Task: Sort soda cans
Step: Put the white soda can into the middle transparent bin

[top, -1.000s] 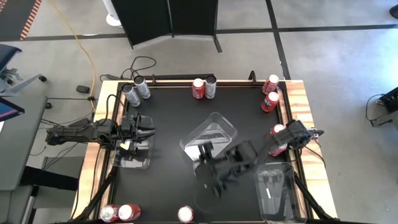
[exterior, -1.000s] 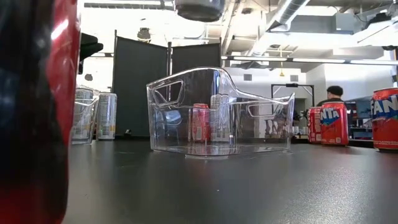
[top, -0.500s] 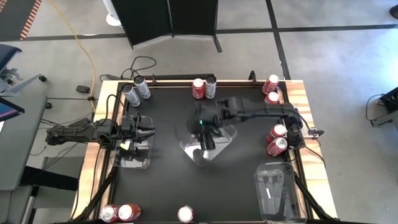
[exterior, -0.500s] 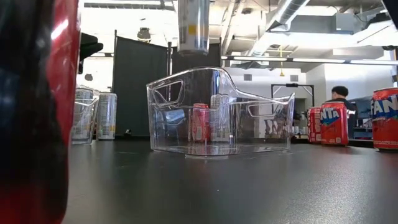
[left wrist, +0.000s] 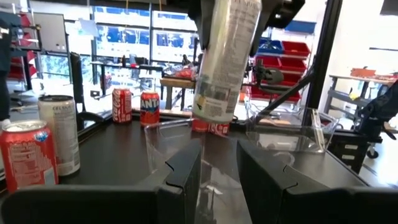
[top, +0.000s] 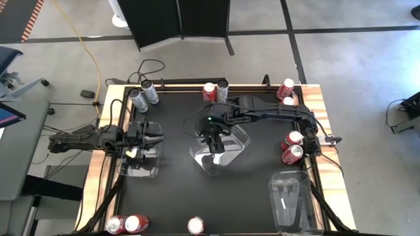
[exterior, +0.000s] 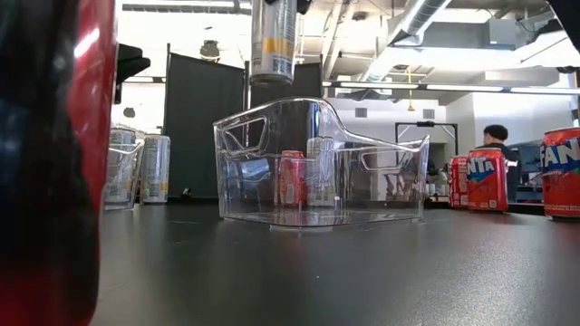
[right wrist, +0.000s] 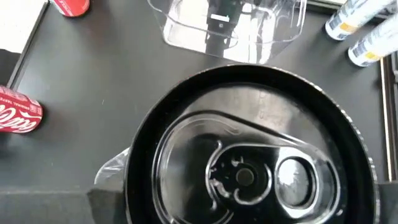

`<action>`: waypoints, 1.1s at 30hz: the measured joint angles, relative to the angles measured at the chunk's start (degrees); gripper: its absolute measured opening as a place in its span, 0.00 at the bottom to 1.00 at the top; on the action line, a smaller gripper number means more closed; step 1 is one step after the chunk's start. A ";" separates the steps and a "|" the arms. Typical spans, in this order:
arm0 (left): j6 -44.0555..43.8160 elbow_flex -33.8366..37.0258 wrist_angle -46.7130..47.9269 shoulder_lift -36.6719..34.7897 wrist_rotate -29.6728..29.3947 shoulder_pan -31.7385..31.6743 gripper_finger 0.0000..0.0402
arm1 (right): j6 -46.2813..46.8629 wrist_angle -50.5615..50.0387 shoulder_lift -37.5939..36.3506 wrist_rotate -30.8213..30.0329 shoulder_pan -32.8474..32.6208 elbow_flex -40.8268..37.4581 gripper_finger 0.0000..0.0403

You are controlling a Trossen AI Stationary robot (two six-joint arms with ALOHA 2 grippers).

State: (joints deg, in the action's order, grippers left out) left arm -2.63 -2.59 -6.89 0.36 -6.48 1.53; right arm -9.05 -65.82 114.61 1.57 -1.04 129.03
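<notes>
Silver can (exterior: pixel 273 41) now over centre tray (top: pixel 226 148)

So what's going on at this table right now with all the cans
The robot is sorting soda cans. The right gripper holds a silver-grey can in the air above the clear tray in the middle of the table; its jaws are closed on the can. The left gripper waits over another clear tray at the table's left side. Red cans and silver cans stand along the edges.
</notes>
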 joint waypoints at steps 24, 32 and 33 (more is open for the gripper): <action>0.00 0.00 -0.27 0.00 0.01 0.00 0.25 | 2.11 13.83 0.20 1.78 -1.13 -17.40 0.62; 0.02 0.00 -0.29 0.00 0.02 -0.01 0.25 | 1.72 19.56 0.14 3.31 -0.54 -21.71 0.62; 0.01 0.00 -0.29 0.00 0.02 -0.01 0.25 | 1.68 20.12 0.15 3.32 -0.34 -21.85 0.62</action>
State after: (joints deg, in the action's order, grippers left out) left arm -2.62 -2.59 -7.18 0.36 -6.46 1.52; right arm -7.38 -45.70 114.76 4.89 -1.38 107.18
